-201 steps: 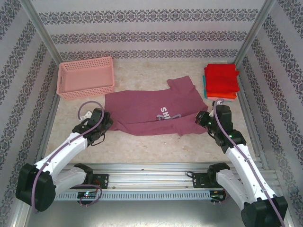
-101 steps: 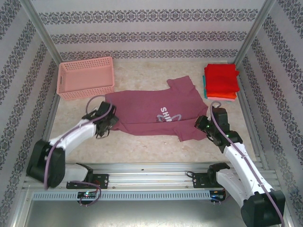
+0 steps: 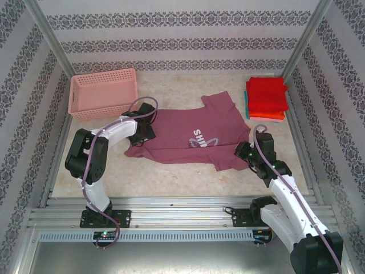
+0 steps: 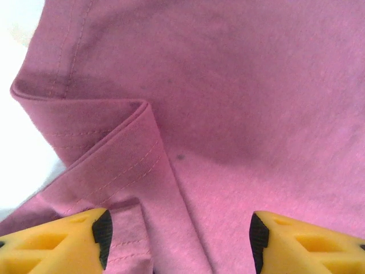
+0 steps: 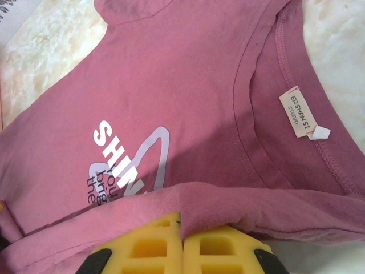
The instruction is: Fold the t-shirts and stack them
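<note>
The maroon t-shirt [image 3: 182, 137] with white "SHINE" print lies spread across the middle of the table. My left gripper [image 3: 144, 129] hovers over its left end. In the left wrist view its yellow fingers [image 4: 63, 240] stand open [image 4: 178, 240] just above a folded hem [image 4: 114, 148]. My right gripper [image 3: 245, 153] is at the shirt's near right edge. In the right wrist view it is shut [image 5: 182, 231] on a pinched fold of the maroon cloth [image 5: 239, 205], with the print [image 5: 122, 157] and neck label [image 5: 297, 111] beyond. A stack of folded red, orange and teal t-shirts [image 3: 266, 98] sits at the back right.
A pink lattice basket [image 3: 104, 94] stands at the back left, close behind my left gripper. Patterned walls enclose the table on three sides. Bare tabletop [image 3: 171, 171] runs between the shirt and the arm bases.
My left arm has swung from the near left up onto the shirt's left end, and its jaws have narrowed a little. My right gripper, still shut on the cloth, has drawn slightly nearer.
</note>
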`<state>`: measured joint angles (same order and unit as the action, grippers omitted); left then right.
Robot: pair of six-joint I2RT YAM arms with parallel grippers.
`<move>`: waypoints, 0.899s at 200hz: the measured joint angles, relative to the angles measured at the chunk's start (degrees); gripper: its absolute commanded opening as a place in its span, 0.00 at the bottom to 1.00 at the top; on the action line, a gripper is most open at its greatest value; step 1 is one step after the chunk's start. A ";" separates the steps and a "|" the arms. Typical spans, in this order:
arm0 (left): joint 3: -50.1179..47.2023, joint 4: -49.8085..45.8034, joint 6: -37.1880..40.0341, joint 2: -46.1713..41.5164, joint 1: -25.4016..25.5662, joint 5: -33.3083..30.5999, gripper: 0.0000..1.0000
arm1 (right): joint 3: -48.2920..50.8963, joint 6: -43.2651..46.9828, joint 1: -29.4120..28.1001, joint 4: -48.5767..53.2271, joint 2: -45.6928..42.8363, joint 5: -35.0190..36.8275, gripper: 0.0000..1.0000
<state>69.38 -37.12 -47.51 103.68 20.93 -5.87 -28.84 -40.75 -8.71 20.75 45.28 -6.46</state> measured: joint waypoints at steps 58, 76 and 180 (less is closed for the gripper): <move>-5.29 -2.47 -0.35 -3.72 0.79 0.28 0.52 | 0.50 0.00 0.35 -0.76 1.22 0.17 0.00; -6.38 -2.82 -0.76 -4.15 0.87 0.92 0.44 | 0.52 0.00 0.35 -1.22 2.12 0.15 0.00; -9.92 -3.04 -3.72 -11.23 0.87 -0.72 0.00 | 0.52 0.00 0.35 -2.08 1.75 0.15 0.00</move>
<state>59.46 -40.16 -51.22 92.44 21.80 -6.59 -28.32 -40.75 -8.36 18.68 47.03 -6.31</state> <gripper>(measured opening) 0.046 0.042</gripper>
